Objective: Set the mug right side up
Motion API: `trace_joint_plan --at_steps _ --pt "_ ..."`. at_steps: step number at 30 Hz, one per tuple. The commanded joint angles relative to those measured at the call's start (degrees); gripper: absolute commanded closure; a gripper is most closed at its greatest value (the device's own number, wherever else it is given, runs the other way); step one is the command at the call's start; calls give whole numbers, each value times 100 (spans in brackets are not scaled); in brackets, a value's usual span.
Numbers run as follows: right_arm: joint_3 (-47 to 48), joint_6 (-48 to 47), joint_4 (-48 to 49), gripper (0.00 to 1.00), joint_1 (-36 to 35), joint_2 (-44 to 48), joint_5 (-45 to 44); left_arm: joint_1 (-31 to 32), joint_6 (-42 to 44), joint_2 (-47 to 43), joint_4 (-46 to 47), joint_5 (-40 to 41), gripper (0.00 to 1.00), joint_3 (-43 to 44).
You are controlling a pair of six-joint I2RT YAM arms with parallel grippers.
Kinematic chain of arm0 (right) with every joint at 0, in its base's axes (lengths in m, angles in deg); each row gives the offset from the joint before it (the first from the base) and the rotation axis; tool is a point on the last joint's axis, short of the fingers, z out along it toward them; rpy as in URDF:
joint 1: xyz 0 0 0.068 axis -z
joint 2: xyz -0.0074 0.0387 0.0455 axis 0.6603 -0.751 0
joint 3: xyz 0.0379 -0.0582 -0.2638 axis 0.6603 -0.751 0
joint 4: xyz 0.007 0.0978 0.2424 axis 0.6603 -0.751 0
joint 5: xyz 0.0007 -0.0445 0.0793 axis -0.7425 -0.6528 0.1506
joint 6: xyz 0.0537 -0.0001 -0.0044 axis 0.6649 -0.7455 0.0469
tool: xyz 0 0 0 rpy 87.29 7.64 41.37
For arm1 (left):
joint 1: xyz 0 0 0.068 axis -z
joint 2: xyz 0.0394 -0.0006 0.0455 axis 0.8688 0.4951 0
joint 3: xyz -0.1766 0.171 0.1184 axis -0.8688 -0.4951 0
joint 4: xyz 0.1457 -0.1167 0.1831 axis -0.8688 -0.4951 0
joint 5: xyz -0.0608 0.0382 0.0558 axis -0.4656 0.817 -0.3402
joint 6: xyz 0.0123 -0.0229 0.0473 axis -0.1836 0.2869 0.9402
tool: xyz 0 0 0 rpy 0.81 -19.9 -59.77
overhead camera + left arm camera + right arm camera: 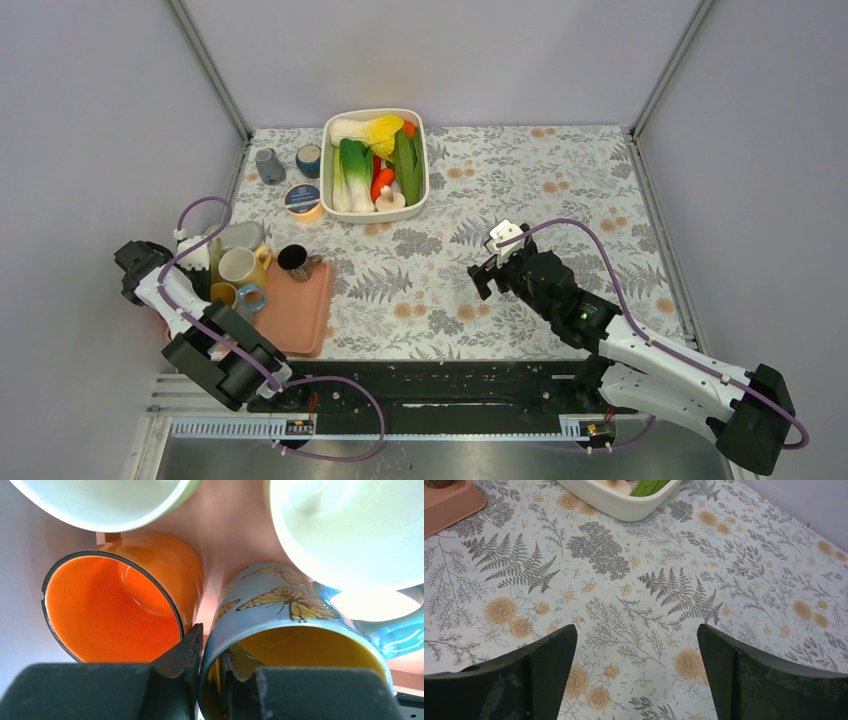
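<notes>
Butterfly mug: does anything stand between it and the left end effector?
Nothing visible does. The left end effector straddles the rim of the butterfly mug, one finger inside, one outside; the orange mug lies close beside the outer finger.

Your left gripper [211,650] straddles the wall of the butterfly mug [280,605], one finger inside its yellow interior and one outside. The orange mug [115,610] sits just left of that outer finger, mouth toward you. Two pale mugs [105,500] [350,530] stand beyond on the pink tray [225,525].
</notes>
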Motion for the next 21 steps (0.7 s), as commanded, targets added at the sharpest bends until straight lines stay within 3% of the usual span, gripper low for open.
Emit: trace_joint_plan --at_steps 1,5,9,21 --pt "-15 -44 220 1 28 102 76 -52 229 -103 647 -87 80 -104" --pt "-27 -53 217 1 27 150 78 -50 344 -229 73 -318 59 159" --pt "-48 -53 245 1 32 211 73 -24 377 -319 -496 -539 49 514" --pt "-173 235 417 1 22 268 -37 434 86 -769 -2003 -1163 46 1646"
